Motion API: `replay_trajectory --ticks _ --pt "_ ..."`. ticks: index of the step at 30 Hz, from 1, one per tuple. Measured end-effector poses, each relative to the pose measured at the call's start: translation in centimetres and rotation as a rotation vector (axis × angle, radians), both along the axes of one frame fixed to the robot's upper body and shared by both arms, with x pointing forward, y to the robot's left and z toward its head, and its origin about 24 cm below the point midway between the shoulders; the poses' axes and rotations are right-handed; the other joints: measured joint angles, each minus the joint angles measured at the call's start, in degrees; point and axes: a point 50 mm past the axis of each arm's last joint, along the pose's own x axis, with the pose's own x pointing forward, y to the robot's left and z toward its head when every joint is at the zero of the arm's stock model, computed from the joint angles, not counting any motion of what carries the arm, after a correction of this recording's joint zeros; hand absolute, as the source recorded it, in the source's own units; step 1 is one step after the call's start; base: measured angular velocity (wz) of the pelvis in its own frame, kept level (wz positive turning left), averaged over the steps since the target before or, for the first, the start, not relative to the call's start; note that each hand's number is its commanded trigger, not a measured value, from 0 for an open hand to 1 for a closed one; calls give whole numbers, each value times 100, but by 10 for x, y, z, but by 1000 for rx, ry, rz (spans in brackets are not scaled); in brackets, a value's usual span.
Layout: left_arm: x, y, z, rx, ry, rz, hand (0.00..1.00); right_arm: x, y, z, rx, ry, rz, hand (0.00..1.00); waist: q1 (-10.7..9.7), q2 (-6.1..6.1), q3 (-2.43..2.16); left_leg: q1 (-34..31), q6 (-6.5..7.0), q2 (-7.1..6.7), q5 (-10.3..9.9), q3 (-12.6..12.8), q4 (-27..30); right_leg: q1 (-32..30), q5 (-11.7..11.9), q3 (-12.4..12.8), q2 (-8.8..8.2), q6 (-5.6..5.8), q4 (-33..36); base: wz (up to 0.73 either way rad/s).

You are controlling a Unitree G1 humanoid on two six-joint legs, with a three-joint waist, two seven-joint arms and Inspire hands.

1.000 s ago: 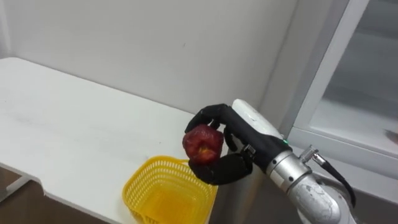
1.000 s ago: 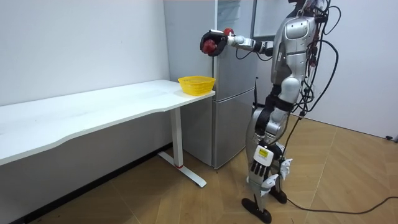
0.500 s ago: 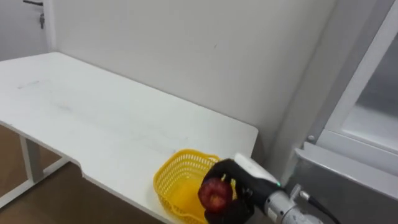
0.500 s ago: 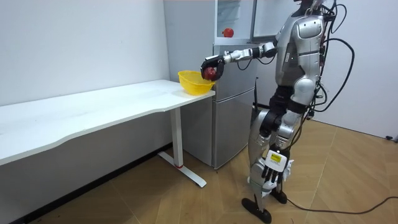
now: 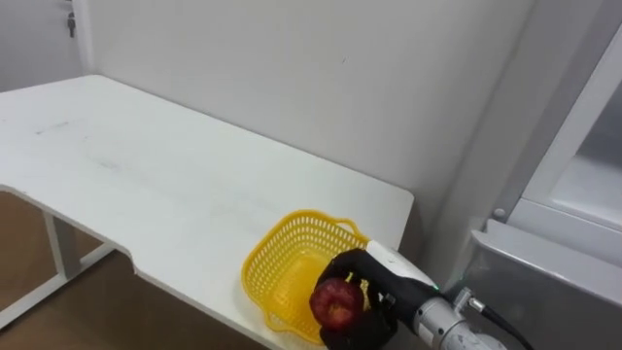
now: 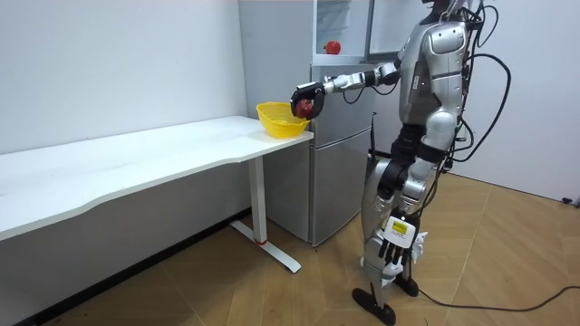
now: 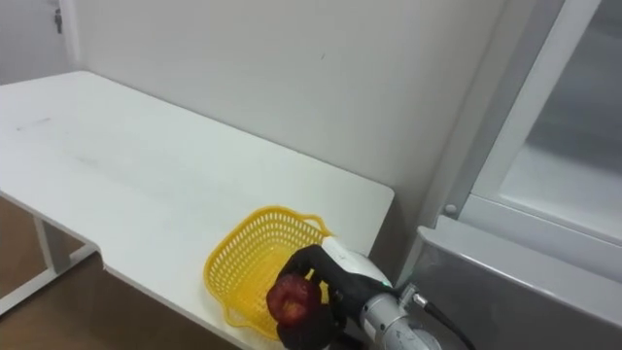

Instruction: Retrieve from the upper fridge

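Standing before the fridge [image 6: 340, 154], at the end of the white table [image 5: 146, 185], with the right arm stretched toward the room view's left. Right hand [image 5: 375, 288] at the lower centre of the left eye view, fingers curled firmly around a red apple [image 5: 334, 301]. Apple therefore in that hand, just over the lower right rim of the yellow basket [image 5: 268, 272], set on the table corner nearest the fridge. Contact between hand and rim: cannot tell.

One second ago, the same apple held high, at the level of the open upper compartment and well above the basket. Since then brought down to basket height. Over the last half second almost no further travel, only a small settling at the rim. Grasp unchanged through all of it.

Meaning for the task, as a judgement: removal from the upper fridge done, carrying nearly done, release not yet. Probably needed next: a short reach further over the middle of the basket, then a loosening of the fingers, to drop the apple inside and not on the rim or past the table edge. Light basket by the look, easy to slide or tip with a push from the hand.

Left hand [image 6: 395, 255] hanging low beside the legs in the room view, fingers seemingly loose, holding nothing. A second red fruit [image 6: 333, 47] on the upper fridge shelf, top centre of the room view, perhaps for a later trip.
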Motion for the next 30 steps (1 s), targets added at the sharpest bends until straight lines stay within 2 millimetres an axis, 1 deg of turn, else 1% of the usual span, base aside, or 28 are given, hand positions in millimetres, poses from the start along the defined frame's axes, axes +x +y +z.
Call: replay_trajectory --ticks 4,5,6,7,12,13,16,18,21,30 --pt "2 0 0 0 -11 -2 0 0 0 0 0 0 0 100 -1 2 -2 -9 0 0 0 -1 4 -2 0 -6 2 0 -5 0" --pt "3 0 1 -1 -16 -3 0 0 0 0 0 0 0 93 -2 -1 -5 -12 0 0 0 -1 5 -3 0 -14 2 0 -6 0" --pt "5 0 1 -1 -22 -5 0 0 0 0 0 1 -1 26 -3 -5 -8 -17 -1 0 0 -4 7 -3 0 -43 0 0 -6 0" --pt "5 0 1 -1 -25 -6 0 0 0 0 0 1 -1 0 -3 -7 -9 -18 -1 0 0 -6 9 -3 0 -48 0 0 -5 0" --pt "6 -2 1 -6 -32 -5 0 0 0 0 6 4 -2 0 -3 -36 -43 -23 -1 6 0 12 13 -13 1 -50 -1 1 -3 0" --pt "6 -2 1 -6 -32 -5 0 0 0 0 7 4 -2 0 -3 -22 -36 -22 -1 6 0 12 13 -11 1 -51 -1 1 -3 0" --pt "5 -2 1 -7 -29 -4 0 0 0 0 2 1 0 0 -8 -6 -58 -15 -1 7 0 15 10 -8 1 -48 0 1 -3 0" --pt "2 -3 0 -8 -22 -5 0 0 0 0 2 -1 1 0 -10 27 -79 4 -1 9 0 20 -1 2 1 -44 -2 1 1 0" --pt "-2 -3 0 -8 -13 -3 0 0 1 1 4 -5 0 0 -11 55 -100 18 -1 11 0 21 -8 11 1 -44 -2 1 2 0" --pt "-2 -5 -1 -22 -2 -9 0 0 1 1 -33 -20 5 0 -11 56 -92 23 -1 11 1 22 -34 6 0 -32 -6 2 2 0"
